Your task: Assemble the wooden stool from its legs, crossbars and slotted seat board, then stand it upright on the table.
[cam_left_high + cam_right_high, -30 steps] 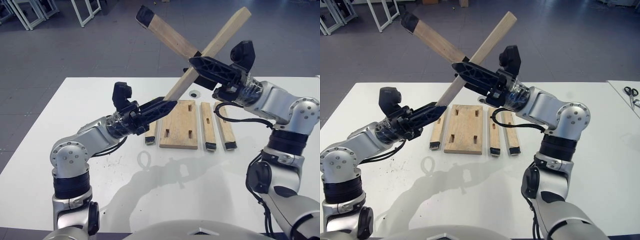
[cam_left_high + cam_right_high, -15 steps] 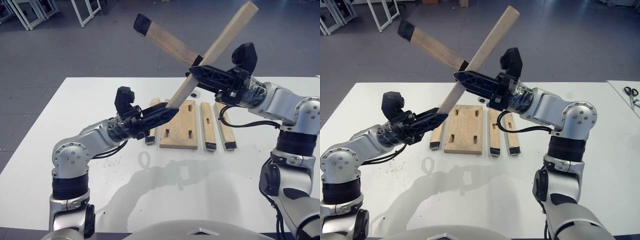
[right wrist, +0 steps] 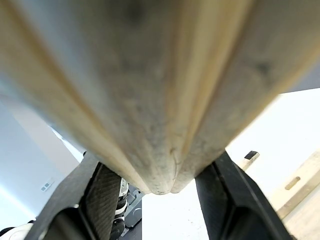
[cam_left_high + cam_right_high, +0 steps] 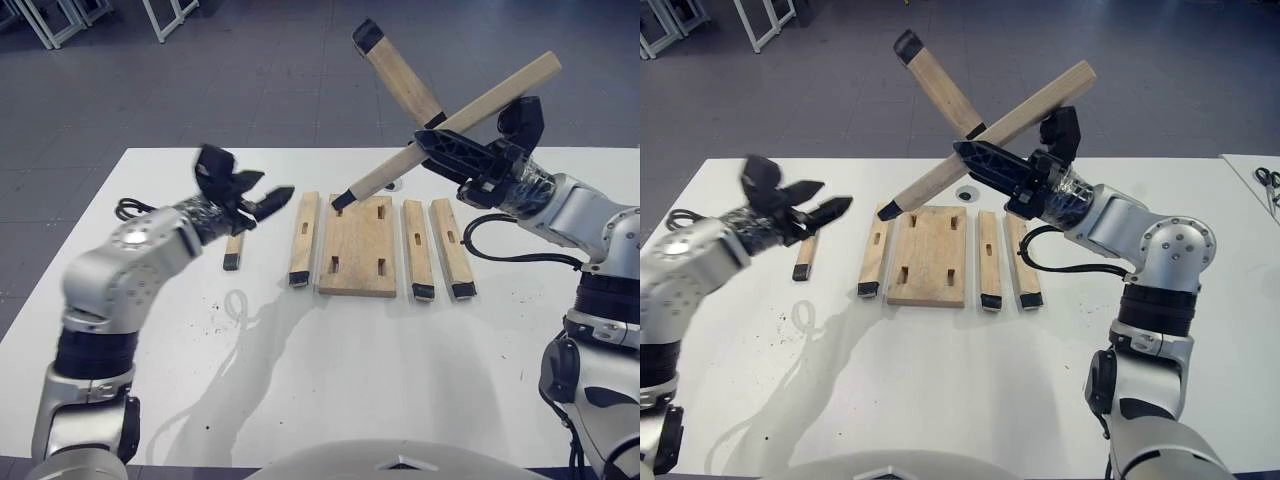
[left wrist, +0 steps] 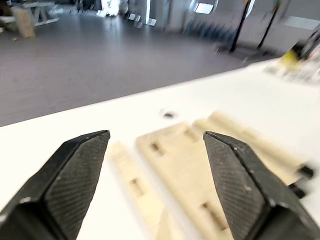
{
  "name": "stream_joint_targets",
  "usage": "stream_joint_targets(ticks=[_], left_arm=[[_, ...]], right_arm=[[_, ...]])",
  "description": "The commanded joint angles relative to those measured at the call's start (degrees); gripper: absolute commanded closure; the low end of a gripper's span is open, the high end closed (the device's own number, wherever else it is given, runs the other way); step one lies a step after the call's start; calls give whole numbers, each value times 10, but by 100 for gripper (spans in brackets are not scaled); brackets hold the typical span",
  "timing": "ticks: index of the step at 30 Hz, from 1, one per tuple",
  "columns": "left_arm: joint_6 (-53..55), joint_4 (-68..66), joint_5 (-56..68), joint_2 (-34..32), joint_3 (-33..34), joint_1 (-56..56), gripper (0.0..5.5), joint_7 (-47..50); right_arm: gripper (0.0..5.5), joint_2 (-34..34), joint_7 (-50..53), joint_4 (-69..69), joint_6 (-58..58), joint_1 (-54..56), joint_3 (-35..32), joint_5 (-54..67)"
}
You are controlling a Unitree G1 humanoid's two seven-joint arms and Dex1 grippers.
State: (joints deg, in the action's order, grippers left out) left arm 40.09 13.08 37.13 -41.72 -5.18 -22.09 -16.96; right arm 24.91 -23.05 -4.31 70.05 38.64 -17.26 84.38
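On the white table (image 4: 330, 380) before me, nearest of all, the loose parts lie flat in a row with their dark-capped ends toward me. At the middle is the slotted seat board (image 4: 357, 250), four slots showing. Just beside it on my left lies a lone leg (image 4: 302, 238), and farther left, apart from the rest, a short piece (image 4: 234, 250). Right of the board lie two more legs side by side, the inner right leg (image 4: 415, 250) and the outer right leg (image 4: 449, 247), close but not touching.

A little farther out, my left claw (image 4: 270, 190) hovers over the table near the far ends of the short piece and the lone leg. It is spread wide, with nothing between its fingers (image 5: 75, 175). A black cable (image 4: 125, 208) lies beside that arm near the table's left edge.

My right claw (image 4: 428, 143) is raised over the far side of the table, pinching a crossed pair (image 4: 1008, 125) of wooden pieces close to where they meet. The long bar (image 4: 505, 98) slants from upper right down to a dark tip above the board's far left corner. The capped leg (image 4: 400, 78) rises up and to the left from the crossing. From my right wrist the wood sits tight between both fingers (image 3: 107, 195).

Beyond, a round cable hole (image 4: 390, 185) sits in the tabletop, then grey floor (image 4: 250, 90).
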Motion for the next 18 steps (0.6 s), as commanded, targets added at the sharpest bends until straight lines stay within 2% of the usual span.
stream_joint_targets(ticks=[1,6,9,12,16,18], left_arm=[[-137,-110,-412,52,-367,-87,204,5],[-184,-169,-479,90,-393,-77,204,-28],[-224,-207,-550,86,-423,-71,204,-61],[-220,-200,-589,70,-428,-54,204,-115],[-177,-57,-580,-12,-432,-3,204,-273],[-171,44,-543,-80,-413,36,204,-344]], right_arm=[[347,20,-2,-5,-49,13,-28,-38],[347,3,17,-1,-69,3,-29,-52],[347,-2,22,-6,-76,5,-34,-53],[347,-8,28,0,-80,4,-33,-54],[347,-6,28,4,-86,-1,-27,-72],[347,10,9,4,-102,-6,8,-134]])
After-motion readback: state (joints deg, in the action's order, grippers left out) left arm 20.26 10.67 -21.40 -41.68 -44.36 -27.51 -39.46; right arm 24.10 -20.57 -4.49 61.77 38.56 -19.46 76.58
